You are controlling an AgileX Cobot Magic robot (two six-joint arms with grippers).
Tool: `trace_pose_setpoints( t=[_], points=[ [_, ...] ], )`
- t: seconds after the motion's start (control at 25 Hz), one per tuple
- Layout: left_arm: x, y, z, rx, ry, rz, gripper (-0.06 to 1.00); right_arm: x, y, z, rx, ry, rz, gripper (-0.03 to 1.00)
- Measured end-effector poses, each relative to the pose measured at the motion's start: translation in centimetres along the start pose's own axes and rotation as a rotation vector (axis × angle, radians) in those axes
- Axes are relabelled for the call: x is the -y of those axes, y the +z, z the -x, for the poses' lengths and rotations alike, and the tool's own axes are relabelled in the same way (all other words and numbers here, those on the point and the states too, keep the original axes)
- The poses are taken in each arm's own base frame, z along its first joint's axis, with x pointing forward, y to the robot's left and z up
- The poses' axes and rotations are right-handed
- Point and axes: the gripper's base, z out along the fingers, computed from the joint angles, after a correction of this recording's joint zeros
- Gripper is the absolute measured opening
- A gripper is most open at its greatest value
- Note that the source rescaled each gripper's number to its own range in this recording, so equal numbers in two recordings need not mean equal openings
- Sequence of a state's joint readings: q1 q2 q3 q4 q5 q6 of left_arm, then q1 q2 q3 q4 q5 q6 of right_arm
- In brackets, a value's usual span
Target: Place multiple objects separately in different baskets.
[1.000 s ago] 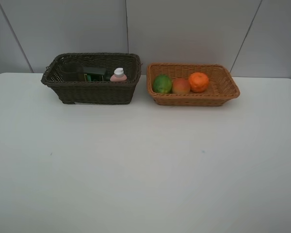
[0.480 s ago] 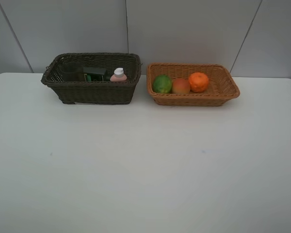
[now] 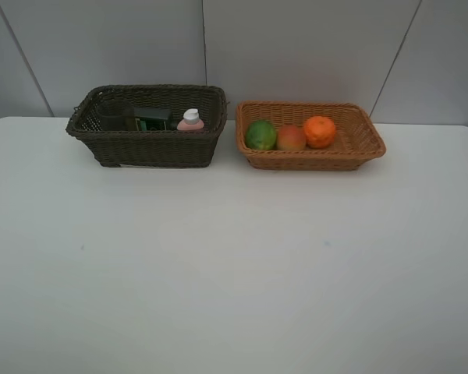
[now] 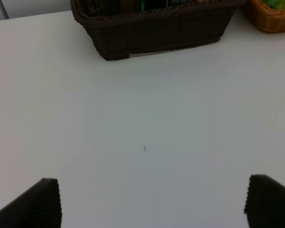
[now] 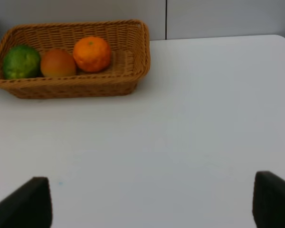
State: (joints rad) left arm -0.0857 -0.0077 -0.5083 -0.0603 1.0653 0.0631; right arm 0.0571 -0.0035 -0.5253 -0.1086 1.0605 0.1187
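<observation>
High view: dark basket (image 3: 146, 148) holding cup (image 3: 114, 114), green box (image 3: 152, 121), pink bottle (image 3: 190, 120); tan basket (image 3: 351, 146) holding lime (image 3: 260, 135), peach (image 3: 291, 138), orange (image 3: 319, 132).

Left wrist: left gripper (image 4: 152, 202) spread wide, empty.

Right wrist: right gripper (image 5: 152, 202) apart, empty. Sorting apparently complete; best kept clear of baskets.

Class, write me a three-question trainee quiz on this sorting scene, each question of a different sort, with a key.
1. True or false: the orange lies in the dark brown basket.
2. The pink bottle stands in which basket? A. dark brown B. light tan C. neither
3. Fill in: the left gripper and right gripper are both ____, holding nothing.

Key: 1 false, it lies in the light tan basket with the green fruit and peach; 2 A; 3 open.
</observation>
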Motion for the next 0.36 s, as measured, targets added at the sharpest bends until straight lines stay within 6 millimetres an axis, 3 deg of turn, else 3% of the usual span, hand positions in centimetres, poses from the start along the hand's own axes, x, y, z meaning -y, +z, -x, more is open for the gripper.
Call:
trace_pose_setpoints(
  t=[0.36],
  points=[
    [0.00, 0.00, 0.00, 0.000, 0.000, 0.000, 1.00, 0.00, 0.00, 0.00, 0.000, 0.000, 0.000, 0.77]
  ],
)
